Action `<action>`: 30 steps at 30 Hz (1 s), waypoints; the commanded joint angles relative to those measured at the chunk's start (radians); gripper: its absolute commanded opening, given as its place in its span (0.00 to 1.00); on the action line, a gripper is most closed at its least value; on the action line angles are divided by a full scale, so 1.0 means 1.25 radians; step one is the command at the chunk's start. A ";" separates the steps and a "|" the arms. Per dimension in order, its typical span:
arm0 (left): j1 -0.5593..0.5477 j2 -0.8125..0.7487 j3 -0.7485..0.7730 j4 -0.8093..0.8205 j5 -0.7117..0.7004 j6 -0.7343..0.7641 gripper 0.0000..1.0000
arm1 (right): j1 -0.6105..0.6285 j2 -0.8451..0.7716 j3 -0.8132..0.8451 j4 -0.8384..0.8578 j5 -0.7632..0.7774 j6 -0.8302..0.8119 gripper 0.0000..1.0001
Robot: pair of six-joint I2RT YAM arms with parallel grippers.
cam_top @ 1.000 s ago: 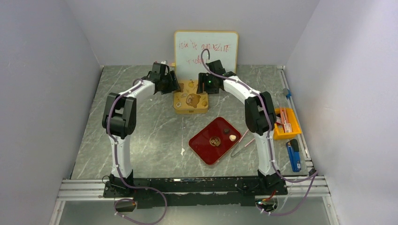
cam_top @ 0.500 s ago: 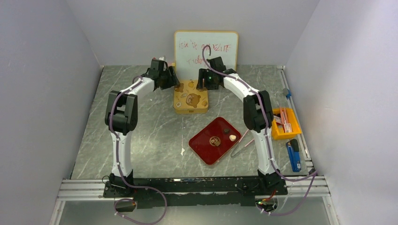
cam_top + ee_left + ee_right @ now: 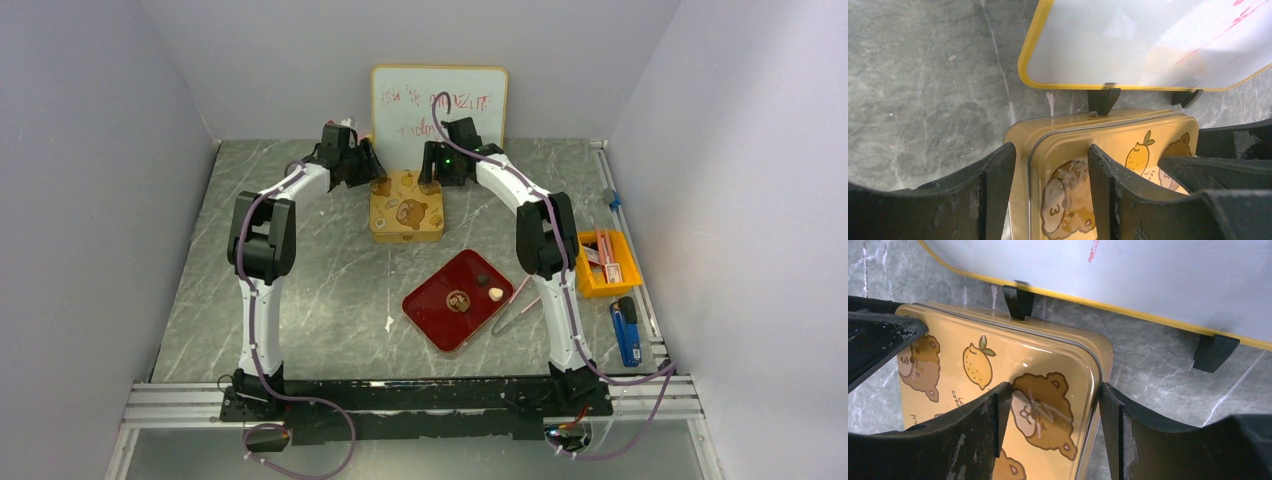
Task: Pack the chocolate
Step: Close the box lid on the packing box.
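Note:
The yellow bear-print tin (image 3: pixel 405 213) sits shut in front of the whiteboard. My left gripper (image 3: pixel 377 184) is open at its far left corner. In the left wrist view the left gripper (image 3: pixel 1050 150) straddles the tin's (image 3: pixel 1128 135) left rim, one finger outside the wall and one over the lid. My right gripper (image 3: pixel 433 183) is open at the far right corner. Seen from the right wrist, the right gripper (image 3: pixel 1055 387) straddles the right rim of the tin (image 3: pixel 998 355). Chocolate pieces (image 3: pixel 459 300) (image 3: pixel 495 294) (image 3: pixel 483 279) lie on the red plate (image 3: pixel 435 318).
A whiteboard (image 3: pixel 438 100) stands on black feet just behind the tin. Pink tweezers (image 3: pixel 517 308) lie right of the plate. An orange bin (image 3: pixel 607 262) and a blue tool (image 3: pixel 625 330) sit along the table's right edge.
Both wrists have drawn back toward the whiteboard, ending at the tin's far corners. The tin and plate have not moved.

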 commanded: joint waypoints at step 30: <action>-0.062 0.119 -0.083 -0.219 -0.067 0.038 0.40 | -0.003 0.162 -0.044 -0.182 0.117 -0.041 0.50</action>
